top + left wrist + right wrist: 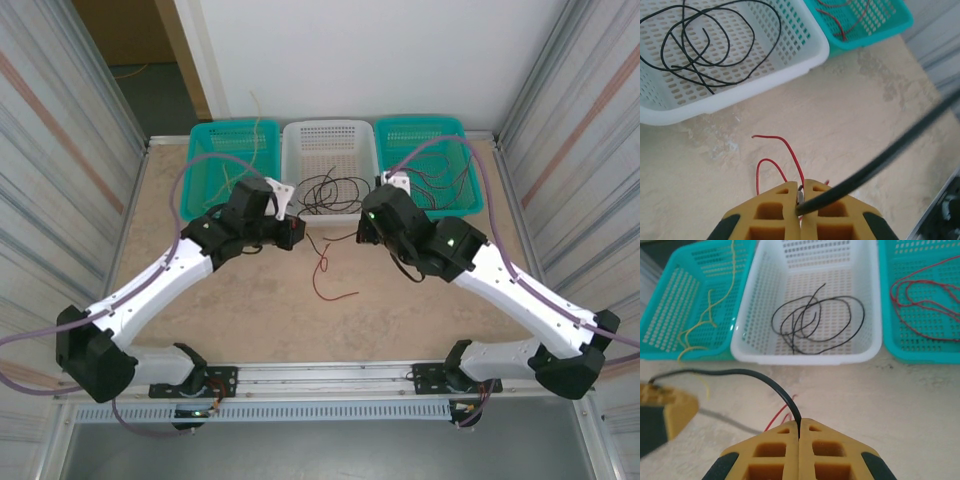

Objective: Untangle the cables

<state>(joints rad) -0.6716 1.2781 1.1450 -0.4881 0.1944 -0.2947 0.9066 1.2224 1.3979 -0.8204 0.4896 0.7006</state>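
On the near side of the white basket [330,124], your left gripper [801,197] and right gripper [799,432] each clamp shut on one black cable [740,372] strung between them. Other strands lie sorted in it and the teal baskets [232,124]. This one plus the red cable [790,150] on the table [400,320] are to go.

Black strand [740,372] strung through the air, red strand [790,149] curled on the tabletop [250,315] beneath. Others (all loosely looped): black coil [805,320] in white basket [805,358], pale yellow wire [705,315] in left teal basket [700,354], red loops [920,292] in right teal basket [922,352].
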